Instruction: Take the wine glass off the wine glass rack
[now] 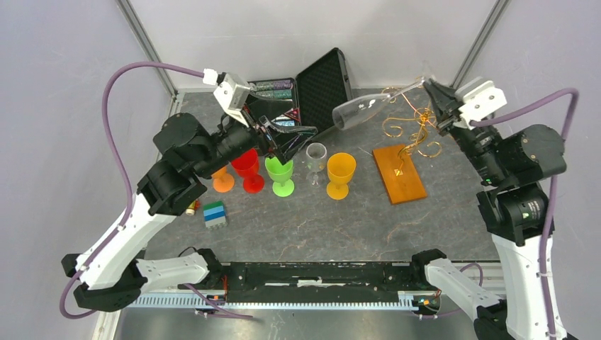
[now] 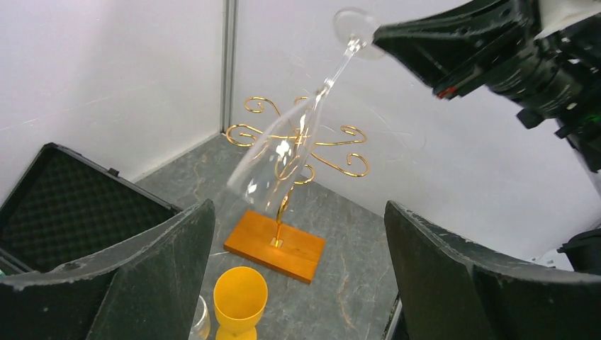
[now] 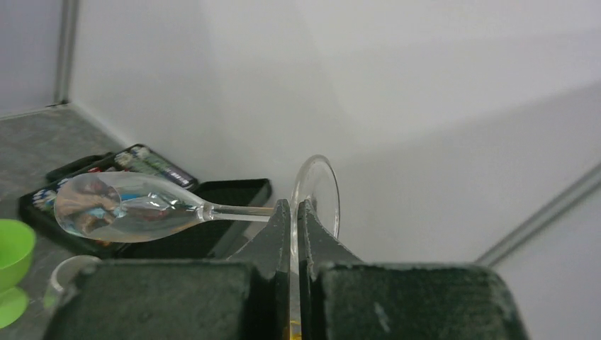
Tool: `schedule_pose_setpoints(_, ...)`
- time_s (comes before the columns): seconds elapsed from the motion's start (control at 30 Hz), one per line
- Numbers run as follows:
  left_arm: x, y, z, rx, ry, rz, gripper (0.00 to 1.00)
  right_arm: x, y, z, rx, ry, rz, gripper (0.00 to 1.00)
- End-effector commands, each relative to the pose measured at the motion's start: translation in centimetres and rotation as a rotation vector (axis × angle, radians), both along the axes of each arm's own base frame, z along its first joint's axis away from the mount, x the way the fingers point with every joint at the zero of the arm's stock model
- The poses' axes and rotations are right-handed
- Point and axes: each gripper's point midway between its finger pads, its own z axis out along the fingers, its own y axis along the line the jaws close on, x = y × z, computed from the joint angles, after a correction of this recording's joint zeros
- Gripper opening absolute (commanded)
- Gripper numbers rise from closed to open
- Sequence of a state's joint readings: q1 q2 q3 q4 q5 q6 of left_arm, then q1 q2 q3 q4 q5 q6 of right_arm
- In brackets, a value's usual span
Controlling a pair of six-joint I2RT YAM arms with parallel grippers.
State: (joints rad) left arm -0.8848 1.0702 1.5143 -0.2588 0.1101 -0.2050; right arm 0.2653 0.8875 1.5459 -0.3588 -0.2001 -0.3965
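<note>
Hovering the left claw (image 1: 283, 125), spread wide and empty, left of the wine glass rack (image 1: 401, 174). Pinching the wine glass (image 1: 358, 110) at its stem with the closed right claw (image 1: 432, 91), holding it tilted above the rack, bowl pointing left.

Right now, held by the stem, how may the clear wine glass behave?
Likely fragile: the wine glass has a thin stem. Possibly slippery: the right gripper pinches only smooth stem near the foot. The bowl sticks far out, so it may pivot.

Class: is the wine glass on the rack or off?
Off: right hand grips the wine glass stem, tilted, apart from the rack.
</note>
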Motion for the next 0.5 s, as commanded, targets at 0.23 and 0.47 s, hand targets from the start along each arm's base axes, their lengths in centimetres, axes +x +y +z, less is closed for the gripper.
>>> schedule_pose_setpoints(0.23,0.5,-4.6,-4.3,0.185,0.05,-0.163,0.95,-3.3,6.9,-3.4,-0.005,0.006,0.443,0.0)
schedule_pose_setpoints(0.47,0.4,-8.7,-6.9,0.241,0.183,-0.317,0.89,-5.9,9.4,-6.0,-0.062,0.036,0.656,0.0)
